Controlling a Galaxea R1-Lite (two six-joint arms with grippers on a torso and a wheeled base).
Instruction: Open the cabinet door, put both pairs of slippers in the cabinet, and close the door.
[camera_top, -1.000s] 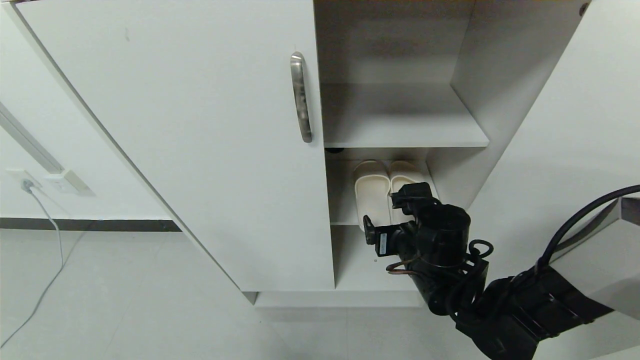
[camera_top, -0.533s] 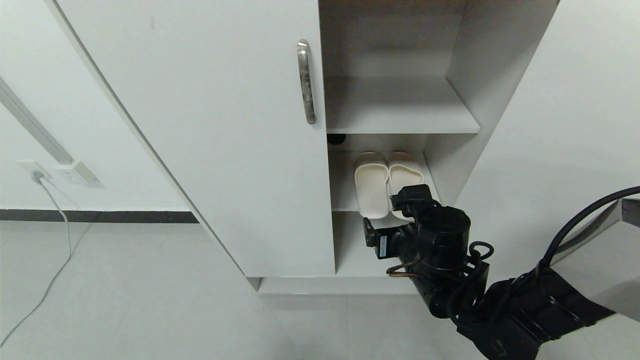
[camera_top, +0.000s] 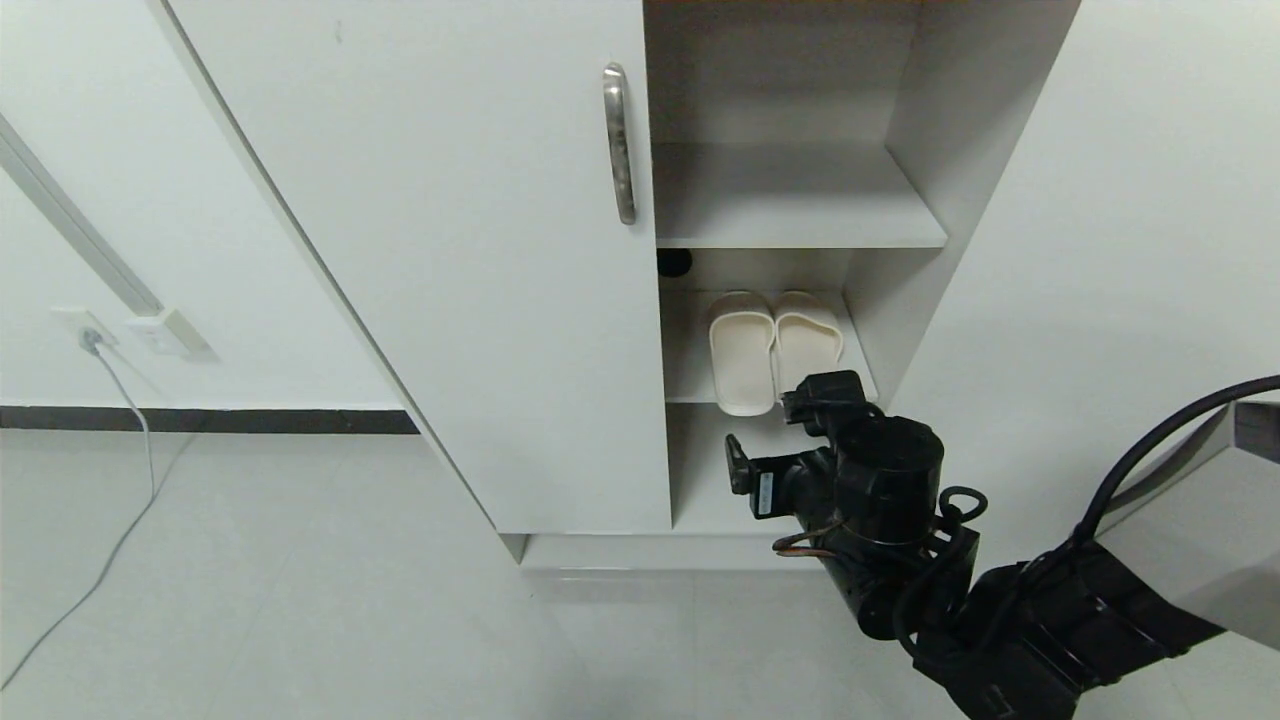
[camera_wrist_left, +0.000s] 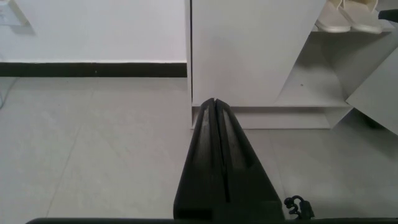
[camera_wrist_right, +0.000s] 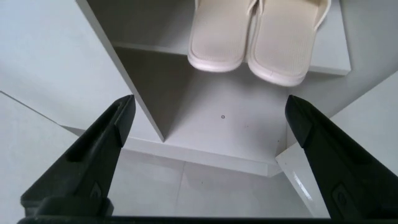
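Right pincer (camera_wrist_right: 209, 106) spread wide before cream slippers (camera_wrist_right: 217, 37) on the cabinet shelf (camera_wrist_right: 333, 51); left pincer (camera_wrist_left: 215, 102) clenched.

The right arm (camera_top: 880, 490) covers one heel of the slippers (camera_top: 745, 350) and part of the bottom shelf (camera_top: 700, 490). The closed door (camera_top: 450, 250) hides the left half of the cabinet (camera_top: 960, 150). A dark thing (camera_top: 675, 262) by the door's edge is too small to tell. In the right wrist view the picture's edge cuts off the far ends of the slippers (camera_wrist_right: 249, 37).

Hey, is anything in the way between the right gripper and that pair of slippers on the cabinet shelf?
Nothing visible. The right gripper is open and faces the open compartment. The slippers lie side by side on the shelf, their near ends just over its front edge, with only clear space between gripper and slippers.
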